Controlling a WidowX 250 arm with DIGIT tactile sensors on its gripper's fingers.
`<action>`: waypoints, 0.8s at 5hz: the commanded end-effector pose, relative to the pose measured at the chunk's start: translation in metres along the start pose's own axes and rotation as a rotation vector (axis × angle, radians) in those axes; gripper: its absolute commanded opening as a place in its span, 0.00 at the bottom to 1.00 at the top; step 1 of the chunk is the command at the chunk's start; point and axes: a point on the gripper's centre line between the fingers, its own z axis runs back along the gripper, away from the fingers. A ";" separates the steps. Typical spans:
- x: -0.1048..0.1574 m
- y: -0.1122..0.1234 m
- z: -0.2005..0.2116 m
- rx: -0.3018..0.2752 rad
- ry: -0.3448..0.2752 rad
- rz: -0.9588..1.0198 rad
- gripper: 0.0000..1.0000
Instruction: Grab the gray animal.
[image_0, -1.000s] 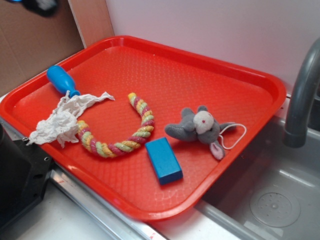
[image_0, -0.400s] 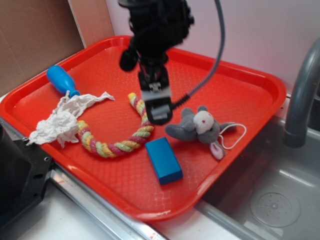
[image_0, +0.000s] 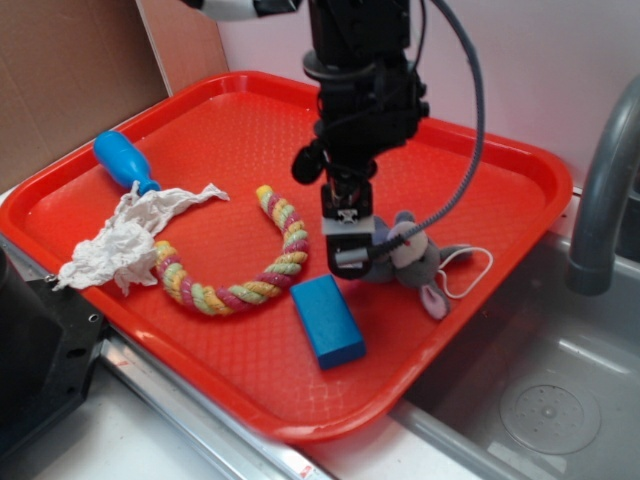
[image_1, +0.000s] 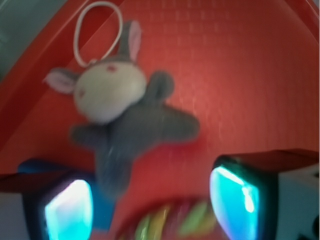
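The gray animal (image_0: 417, 258) is a small plush mouse with a whitish face, pink-lined ears and a white string loop. It lies on the red tray (image_0: 470, 170) towards its right side. My gripper (image_0: 346, 256) hangs just over the mouse's left end and hides part of its body in the exterior view. In the wrist view the gray animal (image_1: 131, 120) lies flat just ahead of the gripper (image_1: 152, 205), one limb reaching in beside the left fingertip. The fingers (image_1: 235, 200) stand wide apart with tray, rope and a limb of the mouse between them, so the gripper is open.
A blue block (image_0: 328, 320) lies just in front of the gripper. The braided rope (image_0: 252, 275) curves to its left. A white rag (image_0: 125, 240) and a blue-handled tool (image_0: 122, 160) sit at the tray's left. A gray faucet (image_0: 605, 190) and the sink (image_0: 545, 400) are on the right.
The arm came into view from the top, passed over the rope's end, then moved right and down to the mouse's left side. The things on the tray have not moved.
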 end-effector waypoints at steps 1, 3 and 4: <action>0.031 -0.013 -0.029 -0.030 -0.068 -0.172 1.00; 0.024 -0.021 -0.026 0.016 -0.043 -0.111 0.00; 0.002 -0.012 0.001 0.063 -0.078 -0.006 0.00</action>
